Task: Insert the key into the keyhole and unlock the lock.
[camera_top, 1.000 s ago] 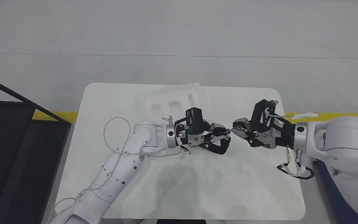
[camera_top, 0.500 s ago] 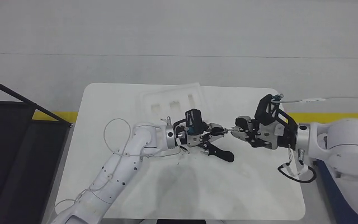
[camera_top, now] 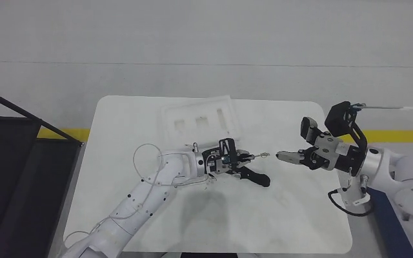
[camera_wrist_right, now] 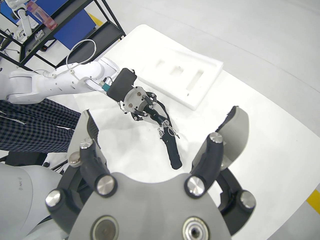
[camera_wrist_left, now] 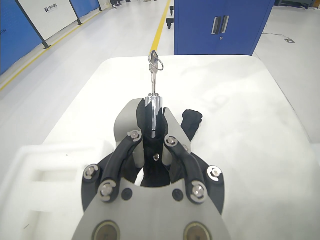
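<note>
Left gripper (camera_top: 241, 158) clamps the chrome lock (camera_wrist_left: 155, 109) at the centre of the top view, above the white table (camera_top: 290, 213), with the key (camera_wrist_left: 153, 76) seated in its keyhole. Right gripper (camera_top: 297, 142) hangs with fingers spread wide at the frame's right, well apart from the key.

Glossy metal key (camera_wrist_left: 153, 78) and lock cylinder (camera_wrist_left: 154, 111); black lock cable (camera_wrist_left: 192, 122) looks matt, perhaps cloth-covered.
</note>
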Tool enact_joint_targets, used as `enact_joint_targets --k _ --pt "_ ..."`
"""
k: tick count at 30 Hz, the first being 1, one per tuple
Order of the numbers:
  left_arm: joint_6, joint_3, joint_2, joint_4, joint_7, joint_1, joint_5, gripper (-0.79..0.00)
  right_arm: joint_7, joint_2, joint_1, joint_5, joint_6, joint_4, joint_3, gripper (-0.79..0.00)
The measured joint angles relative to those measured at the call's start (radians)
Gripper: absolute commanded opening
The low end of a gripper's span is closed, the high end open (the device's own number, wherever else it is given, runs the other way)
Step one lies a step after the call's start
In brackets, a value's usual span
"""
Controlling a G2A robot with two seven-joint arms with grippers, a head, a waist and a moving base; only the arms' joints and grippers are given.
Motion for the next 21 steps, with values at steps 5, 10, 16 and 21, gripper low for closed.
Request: enact_joint_targets --k 5,10,16,21 --pt "-0.001 0.035 -0.017 0.063 0.030 -0.031 -0.020 0.000 -0.004 -0.001 -0.039 0.008 0.006 -0.016 0.041 0.000" --pt "-0.015 0.051 -0.029 0.108 0.064 -0.056 -0.055 0.000 -0.004 -0.003 -0.057 0.011 0.009 -0.025 0.062 0.000" --pt "-0.005 -0.014 -0.022 0.082 0.130 -0.059 -0.128 0.000 -0.034 -0.007 -0.059 0.022 0.009 -0.025 0.063 0.000" --pt "-0.073 -0.125 0.010 -0.019 0.115 -0.044 -0.148 0.000 -0.094 -0.014 -0.061 0.021 -0.018 -0.015 0.054 0.000"
